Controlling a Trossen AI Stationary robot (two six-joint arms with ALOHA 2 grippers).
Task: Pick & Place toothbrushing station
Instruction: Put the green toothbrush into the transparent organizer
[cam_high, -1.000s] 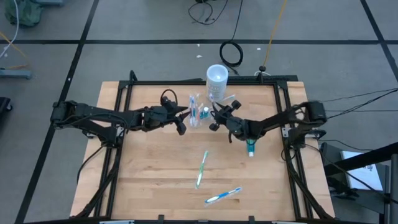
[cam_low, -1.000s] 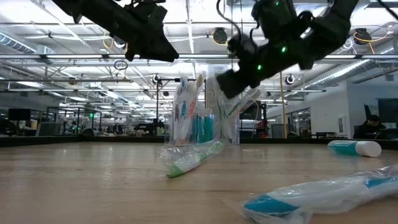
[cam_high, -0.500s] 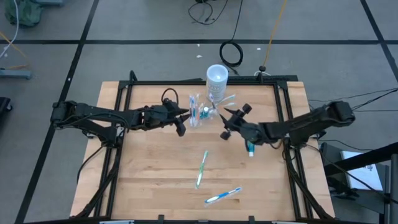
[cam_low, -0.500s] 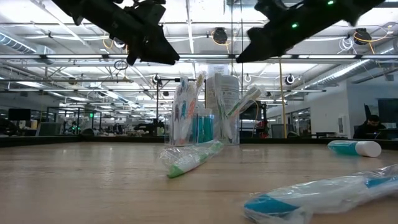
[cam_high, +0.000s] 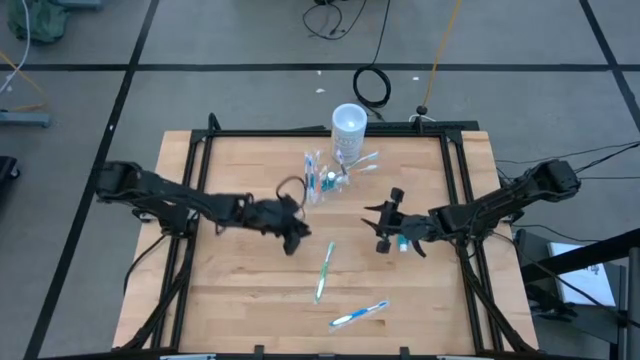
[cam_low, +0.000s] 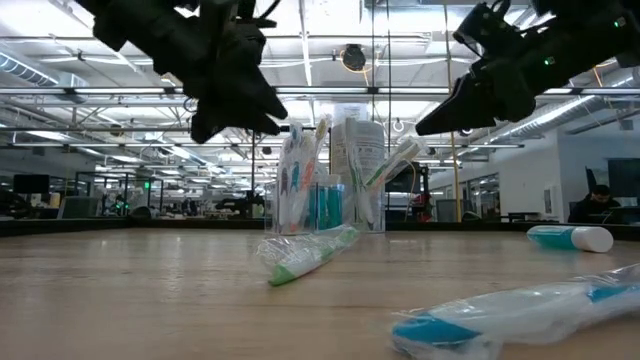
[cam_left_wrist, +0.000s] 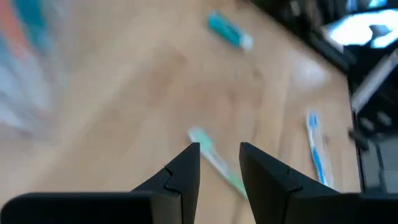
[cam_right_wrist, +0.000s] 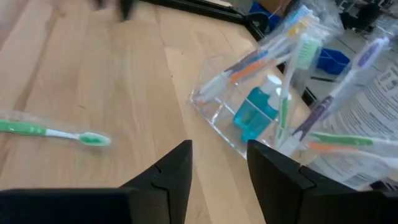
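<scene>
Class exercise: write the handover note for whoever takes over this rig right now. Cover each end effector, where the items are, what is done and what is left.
Left end effector: fingers apart, empty, above the green toothbrush.
Right end effector: fingers apart, empty, beside the toothpaste tube.
Toothbrushing station: at the table's far edge by the white cup, already holding brushes.
Left: green toothbrush, blue toothbrush and the tube lie loose on the table.

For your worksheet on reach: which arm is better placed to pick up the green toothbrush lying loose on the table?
Probably the left. Its hand hovers just beside the green toothbrush, fingers apart and empty, with the brush ahead of them in its wrist view. The right hand sits farther off, facing the clear holder.
</scene>
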